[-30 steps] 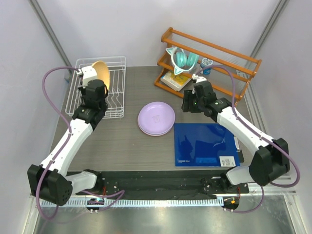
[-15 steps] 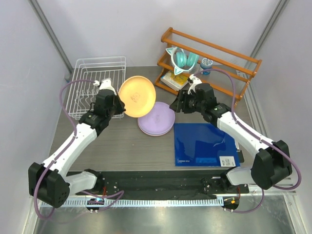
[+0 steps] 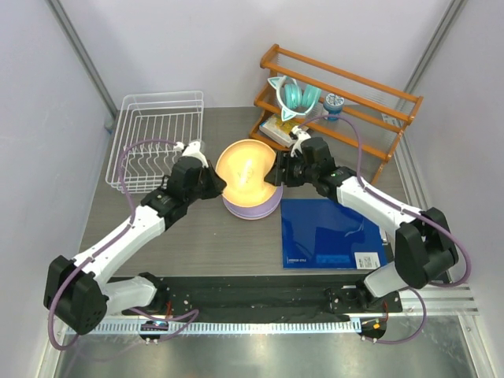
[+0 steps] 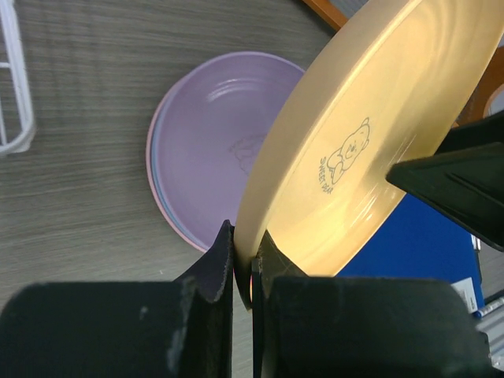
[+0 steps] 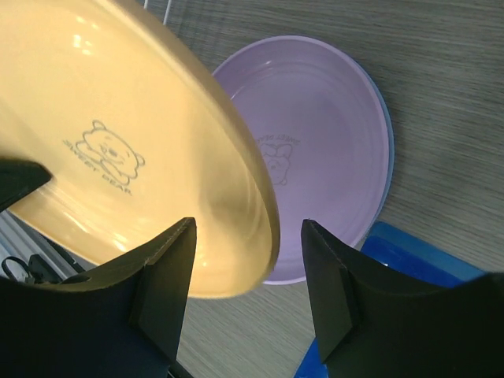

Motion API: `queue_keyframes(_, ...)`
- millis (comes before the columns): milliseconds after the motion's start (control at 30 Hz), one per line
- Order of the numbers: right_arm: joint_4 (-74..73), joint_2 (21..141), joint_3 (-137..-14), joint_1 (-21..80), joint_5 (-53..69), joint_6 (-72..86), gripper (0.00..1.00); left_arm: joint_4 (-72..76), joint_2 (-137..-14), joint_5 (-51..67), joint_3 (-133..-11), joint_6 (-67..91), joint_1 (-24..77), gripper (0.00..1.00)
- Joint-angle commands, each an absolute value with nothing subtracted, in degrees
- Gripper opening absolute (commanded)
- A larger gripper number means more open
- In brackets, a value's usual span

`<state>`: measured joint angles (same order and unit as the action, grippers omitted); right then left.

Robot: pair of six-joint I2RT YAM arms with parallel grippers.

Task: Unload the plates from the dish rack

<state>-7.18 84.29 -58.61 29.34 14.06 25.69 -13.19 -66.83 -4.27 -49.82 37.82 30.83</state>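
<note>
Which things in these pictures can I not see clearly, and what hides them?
1. Plates under the lavender plate: only thin edges show in the wrist views; in the top view the yellow plate partly covers them.
2. Whether the right end effector touches the yellow plate: right wrist view, its open fingers straddle the rim, contact unclear.
3. Print on the blue mat: top view, too small.

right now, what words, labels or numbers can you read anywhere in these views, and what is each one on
"SWEET BEAR": printed under a small bear drawing on the yellow plate.
Faint print in the middle of the lavender plate: too faint to read.
The white label and the small print on the blue mat: too small to read.
The cover of the book on the orange shelf: too small to read.
</note>
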Motion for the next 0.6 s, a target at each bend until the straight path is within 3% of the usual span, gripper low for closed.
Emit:
queue_keyframes(0,-4.39,85.69,-61.35,29.8,12.83,25.14,0.55,-8.88,-65.3,-3.52,-49.4,39.73,32.78,0.0)
queue_keyframes(67,-4.74,86.13,-61.35,29.8,12.05,25.31,0.35,-8.79,-65.04,-3.95,-49.22,39.64,33.22,0.0)
queue_keyframes(100,-4.83,86.31,-61.17,29.88,12.04,25.31,0.08,-8.96,-64.95,-4.65,-49.04,39.55,33.22,0.0)
queue_keyframes(133,-4.83,86.22,-60.91,29.88,12.04,25.31,0.01,-9.05,-64.78,-5.18,-49.04,39.46,33.22,0.0)
queue_keyframes(200,-4.83,85.78,-60.12,29.97,11.26,25.4,0.01,-9.4,-64.43,-6.41,-49.13,39.02,33.22,0.0)
queue_keyframes(233,-4.92,85.26,-60.03,29.88,10.73,25.4,0.01,-9.75,-64.25,-7.63,-49.22,38.85,33.22,0.08)
queue_keyframes(267,-5.01,84.99,-59.94,29.88,9.85,25.57,0.01,-10.36,-64.16,-8.52,-49.39,38.33,33.22,0.18)
queue_keyframes(300,-6.05,84.9,-60.12,29.8,7.93,25.58,0.01,-11.33,-64.07,-10.87,-49.57,37.71,33.22,0.4)
queue_keyframes(367,-7.73,85.25,-61.69,29.88,6.33,24.88,0.01,-12.65,-63.46,-13.78,-50.01,36.39,33.22,0.6)
queue_keyframes(400,-9.74,85.6,-62.31,29.8,4.94,24.7,0.01,-13.96,-63.11,-17.45,-50.01,35.26,33.22,0.76)
queue_keyframes(467,-12.12,86.83,-64.58,29.45,3.96,24.79,0.01,-15.29,-61.54,-22.12,-49.84,34.19,33.22,0.87)
queue_keyframes(567,-16.16,88.85,-66.96,29.09,4.04,25.22,0.01,-16.26,-58.29,-29.25,-48.35,31.21,33.22,0.9)
